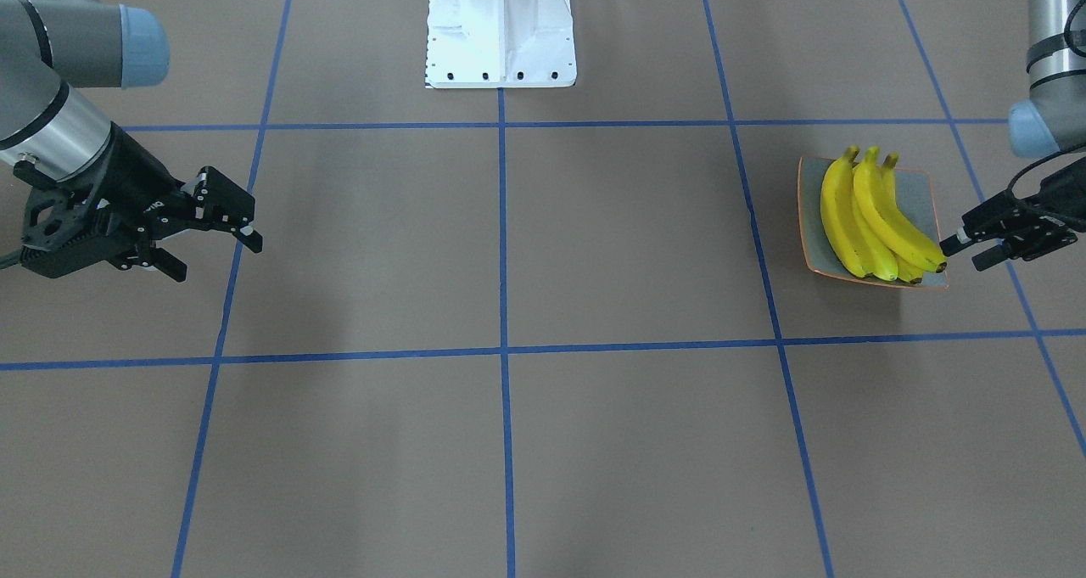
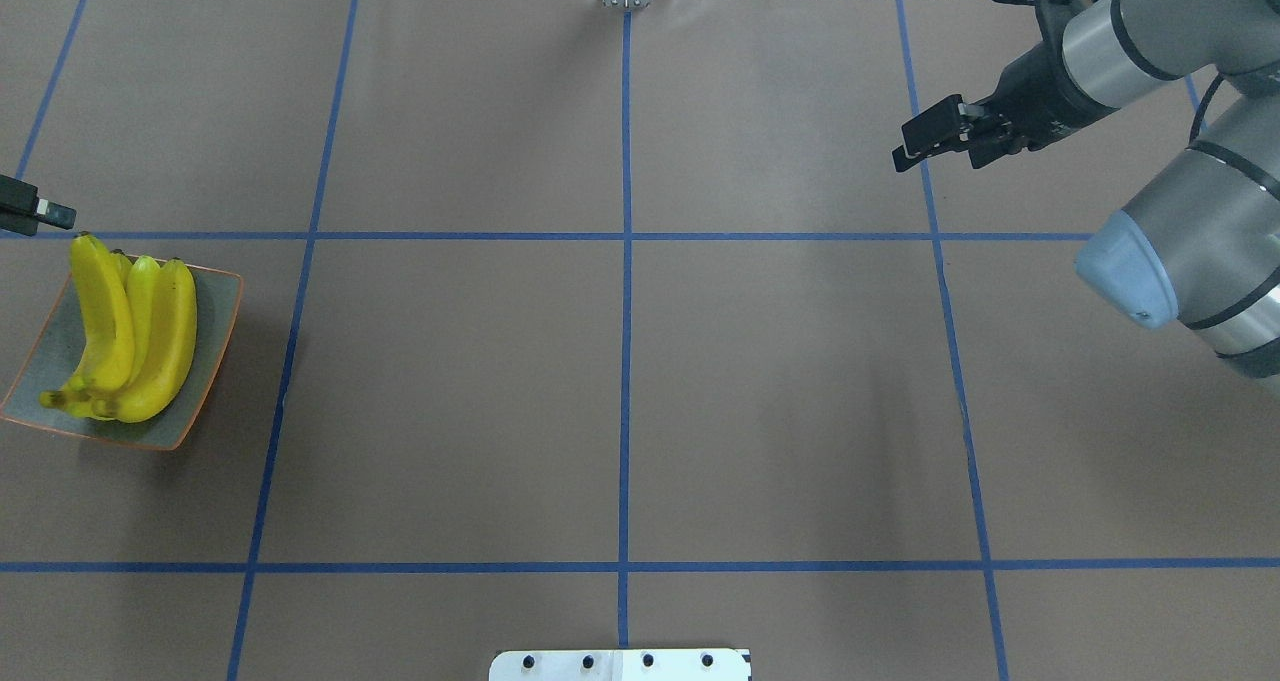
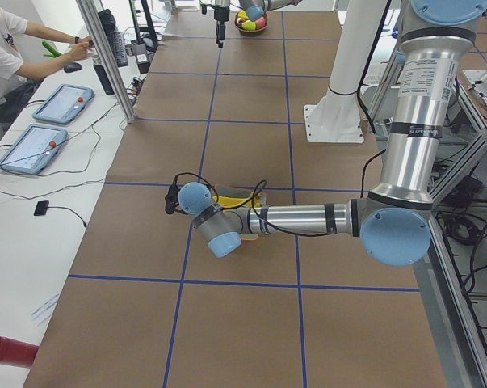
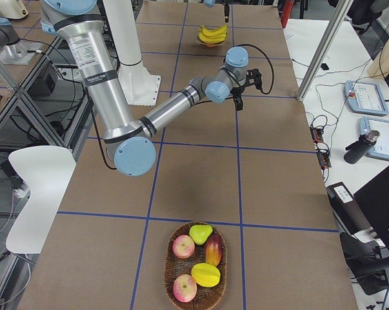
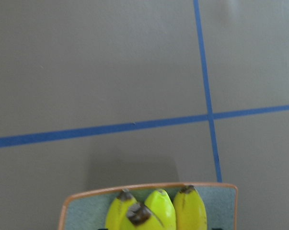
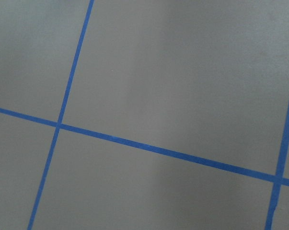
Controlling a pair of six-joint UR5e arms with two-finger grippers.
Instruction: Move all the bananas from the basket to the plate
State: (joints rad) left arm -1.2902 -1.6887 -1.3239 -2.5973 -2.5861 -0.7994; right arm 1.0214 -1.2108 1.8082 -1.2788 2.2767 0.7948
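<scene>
Several yellow bananas (image 1: pixel 874 213) (image 2: pixel 130 341) lie side by side on the square grey-green plate (image 1: pixel 812 251) (image 2: pixel 215 311) with its orange rim. In the left wrist view the bananas' dark tips (image 5: pixel 156 213) and the plate's edge (image 5: pixel 149 188) show at the bottom. My left gripper (image 1: pixel 961 256) hovers open just beside the plate's corner, holding nothing. My right gripper (image 1: pixel 219 259) (image 2: pixel 938 159) hangs open and empty over bare table at the other end. The wicker basket (image 4: pixel 175 265) (image 3: pixel 241 27) holds apples and other fruit; no banana shows in it.
The white robot base (image 1: pixel 501 35) stands at the table's middle edge. Blue tape lines (image 2: pixel 625 311) grid the brown table. A person sits at a side desk with tablets (image 3: pixel 61 101). Metal frame posts (image 3: pixel 106 56) stand at the table's far side.
</scene>
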